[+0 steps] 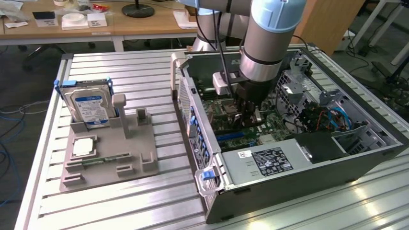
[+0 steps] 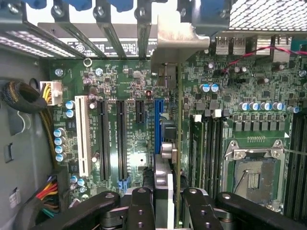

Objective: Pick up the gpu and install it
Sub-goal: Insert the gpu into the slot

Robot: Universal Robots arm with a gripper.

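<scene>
In the wrist view the gpu (image 2: 178, 143) stands on edge between my fingers, a thin card running away from me, with its grey metal bracket (image 2: 175, 40) up against the case's rear slot openings. My gripper (image 2: 168, 208) is shut on the card's near end. The card runs alongside the long blue slot (image 2: 157, 124) on the motherboard; whether it sits in the slot I cannot tell. In the exterior view my gripper (image 1: 249, 112) reaches down into the open computer case (image 1: 288, 187), low over the motherboard.
On the exterior view's left a grey fixture (image 1: 108, 148) holds an upright hard drive (image 1: 93, 108) and a small green memory stick (image 1: 96, 160). Inside the case are the power supply (image 1: 271, 160), cable bundles (image 2: 24, 100) and the empty CPU socket (image 2: 254, 172).
</scene>
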